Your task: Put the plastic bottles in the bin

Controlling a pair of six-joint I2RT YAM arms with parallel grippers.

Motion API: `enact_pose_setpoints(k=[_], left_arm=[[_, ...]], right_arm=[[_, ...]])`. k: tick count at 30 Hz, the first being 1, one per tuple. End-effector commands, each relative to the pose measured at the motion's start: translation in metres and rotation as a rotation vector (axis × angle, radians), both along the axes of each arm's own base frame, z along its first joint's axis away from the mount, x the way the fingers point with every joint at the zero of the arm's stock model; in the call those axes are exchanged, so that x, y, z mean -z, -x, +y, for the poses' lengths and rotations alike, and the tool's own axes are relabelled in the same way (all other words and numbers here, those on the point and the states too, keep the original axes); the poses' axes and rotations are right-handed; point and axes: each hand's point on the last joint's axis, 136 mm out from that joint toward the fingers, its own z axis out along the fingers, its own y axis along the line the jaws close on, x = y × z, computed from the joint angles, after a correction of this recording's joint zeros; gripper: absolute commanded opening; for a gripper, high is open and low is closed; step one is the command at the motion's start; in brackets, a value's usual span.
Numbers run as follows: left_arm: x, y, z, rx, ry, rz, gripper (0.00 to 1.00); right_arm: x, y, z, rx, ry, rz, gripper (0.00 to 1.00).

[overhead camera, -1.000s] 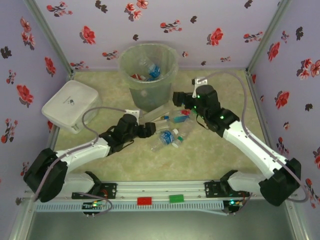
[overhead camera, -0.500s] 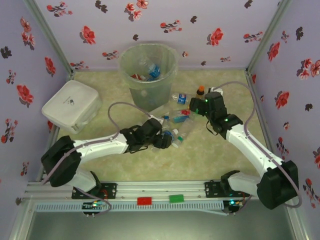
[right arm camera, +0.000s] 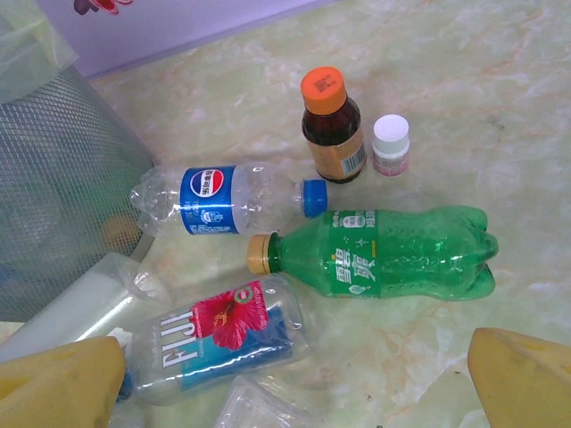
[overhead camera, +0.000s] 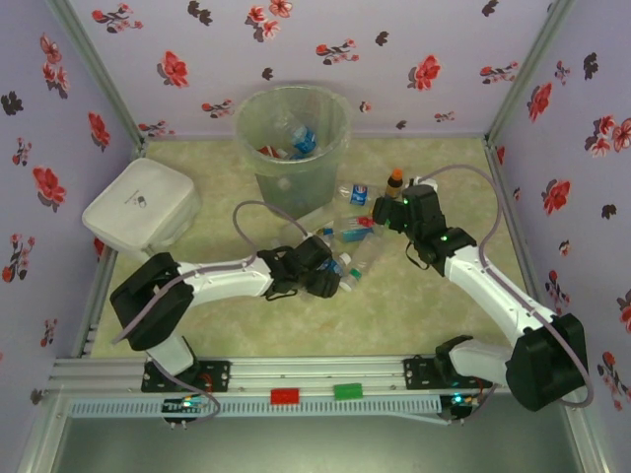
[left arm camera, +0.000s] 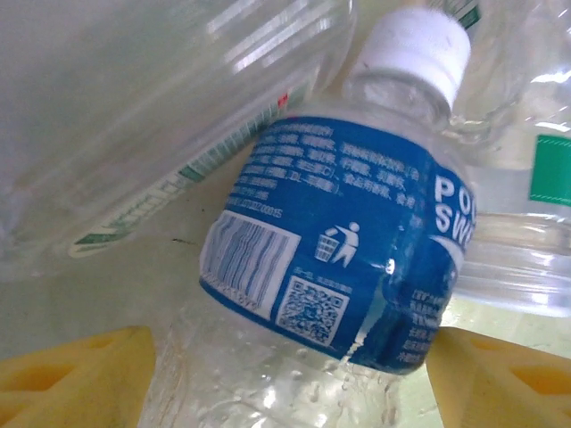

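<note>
A heap of plastic bottles (overhead camera: 357,235) lies at the middle of the pale green surface (overhead camera: 414,305), just on the near side of the bin (overhead camera: 291,182). The bin stands by the far edge with several bottles already inside it. The left gripper (overhead camera: 330,279) is down in the heap, its yellow fingers (left arm camera: 76,379) on either side of a clear blue-labelled bottle (left arm camera: 330,259) with a white cap, which lies among other clear bottles. The fingers sit close against its sides, but whether they press on it cannot be told.

The right gripper (overhead camera: 386,219) hovers over the heap's right side, jaws spread wide and holding nothing. Beneath it lie a green bottle (right arm camera: 393,254), a blue-capped bottle (right arm camera: 223,198) and a flower-labelled bottle (right arm camera: 219,343). The blue-capped bottle lies just beside the bin's wall. Towards the far edge a brown vial (right arm camera: 330,125) with an orange cap stands upright, just beside a white-capped vial (right arm camera: 391,147). A white container (overhead camera: 138,207) sits by the left edge.
</note>
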Motion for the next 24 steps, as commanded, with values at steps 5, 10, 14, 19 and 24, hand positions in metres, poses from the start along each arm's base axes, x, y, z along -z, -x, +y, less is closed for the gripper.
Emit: enact_pose_setpoints(k=[5,10,14,19,24], left_arm=[[0.016,-0.001,-0.001,0.014,-0.054,0.008,0.8],[0.02,-0.001,-0.001,0.023,-0.066,0.009,0.78],[0.022,0.0,0.0,0.023,-0.065,0.008,0.76],[0.022,0.001,0.001,0.025,-0.064,0.007,0.65],[0.01,0.003,0.005,0.022,-0.018,-0.02,0.57]], right_arm=[[-0.004,-0.004,0.002,0.003,-0.034,-0.019,1.0],[-0.006,-0.002,0.0,0.007,-0.037,-0.021,1.0],[-0.007,-0.001,0.0,0.009,-0.041,-0.019,1.0],[-0.005,-0.004,0.004,0.007,-0.065,-0.019,1.0],[-0.001,-0.006,0.007,0.002,-0.081,-0.007,1.0]])
